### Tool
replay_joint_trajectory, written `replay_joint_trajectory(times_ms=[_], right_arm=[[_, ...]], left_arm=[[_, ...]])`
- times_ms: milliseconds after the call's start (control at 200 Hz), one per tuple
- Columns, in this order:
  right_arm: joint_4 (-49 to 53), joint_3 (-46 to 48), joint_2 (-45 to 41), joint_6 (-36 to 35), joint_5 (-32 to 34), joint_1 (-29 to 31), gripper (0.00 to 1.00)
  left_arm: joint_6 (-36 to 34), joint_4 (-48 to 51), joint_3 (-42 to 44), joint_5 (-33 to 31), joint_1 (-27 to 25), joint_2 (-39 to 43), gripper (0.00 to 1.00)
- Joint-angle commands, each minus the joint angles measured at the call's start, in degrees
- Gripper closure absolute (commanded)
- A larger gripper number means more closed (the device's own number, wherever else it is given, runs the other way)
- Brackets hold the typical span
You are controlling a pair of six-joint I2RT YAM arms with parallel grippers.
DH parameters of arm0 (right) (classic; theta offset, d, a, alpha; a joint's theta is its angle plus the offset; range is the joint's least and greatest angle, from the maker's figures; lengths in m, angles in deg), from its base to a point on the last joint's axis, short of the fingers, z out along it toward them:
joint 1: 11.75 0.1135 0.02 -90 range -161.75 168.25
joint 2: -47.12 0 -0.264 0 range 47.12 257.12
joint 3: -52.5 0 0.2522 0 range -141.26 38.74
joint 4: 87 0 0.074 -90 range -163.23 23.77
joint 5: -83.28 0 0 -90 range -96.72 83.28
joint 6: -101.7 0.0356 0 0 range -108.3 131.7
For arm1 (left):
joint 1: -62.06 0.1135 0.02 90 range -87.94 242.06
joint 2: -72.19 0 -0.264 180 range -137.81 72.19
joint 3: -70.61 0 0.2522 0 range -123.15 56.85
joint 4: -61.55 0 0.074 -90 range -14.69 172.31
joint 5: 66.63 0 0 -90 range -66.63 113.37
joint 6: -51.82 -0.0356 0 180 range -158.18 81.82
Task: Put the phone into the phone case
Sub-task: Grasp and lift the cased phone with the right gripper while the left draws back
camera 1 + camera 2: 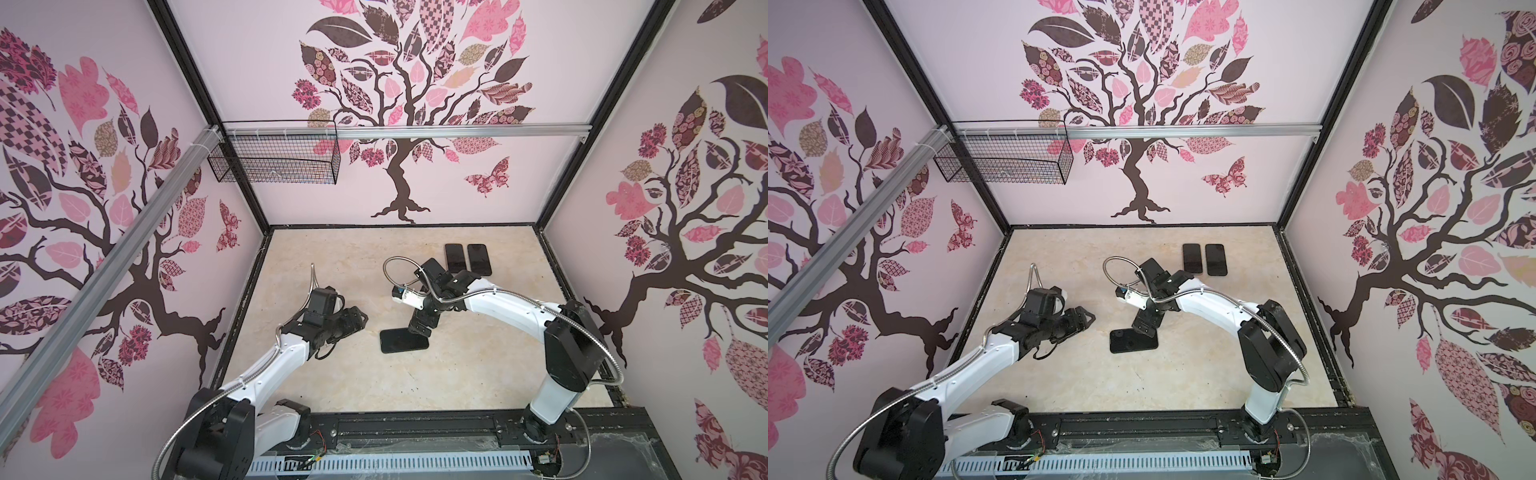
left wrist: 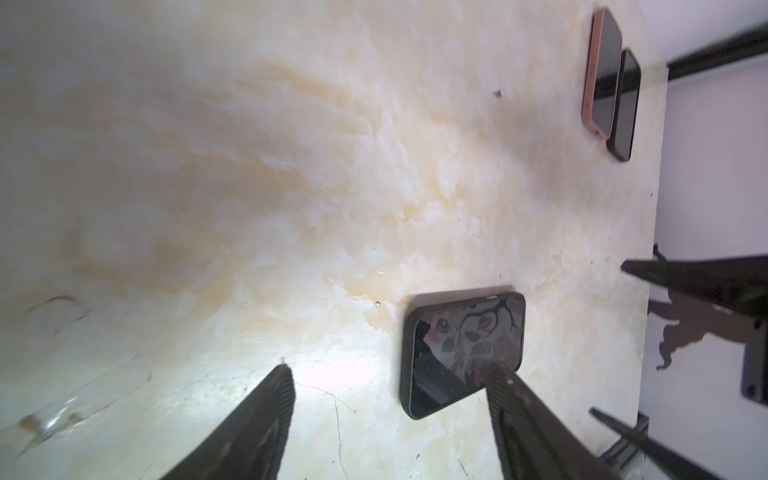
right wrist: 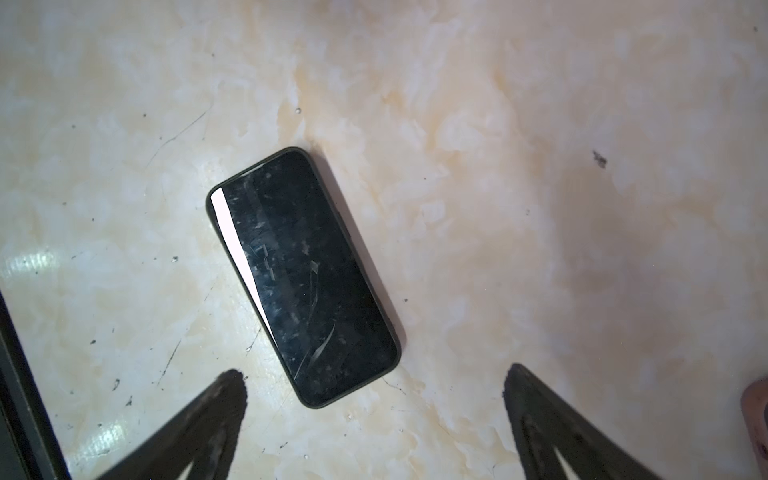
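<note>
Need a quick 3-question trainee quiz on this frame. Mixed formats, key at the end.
1. True or false: the right gripper is clamped on the dark-cased phone.
2. How many phones lie on the marble table? A: two. B: three. C: four.
3. Fill in: at the far side, the cased phone next to the black phone has a ____ case.

Key
1. False: its jaws stand open above the phone and hold nothing.
2. B
3. pink
</note>
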Motion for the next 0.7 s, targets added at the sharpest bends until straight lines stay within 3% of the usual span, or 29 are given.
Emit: replay_joint_trajectory(times_ms=[0,90,365,695], right_arm=[[0.42,-0.42,1.81,-5.37,-0.69,1.52,0.0],[1.97,-1.23,3.85,-7.3,-0.6,2.64,0.0],[4.55,-2.69,9.04,-12.7,-0.9,4.19,0.0],[7.39,-5.72,14.38,-13.72,0.28,4.96,0.02]], left_arm=[[2.01,7.0,1.66,-10.38,0.57,6.53,0.14],[4.27,10.12,2.52,-15.87,0.81,12.51,0.02],[9.05,18.69,3.55,-25.22,1.13,23.99,0.02],[9.87,21.18,3.88,-26.31,1.19,25.71,0.02]])
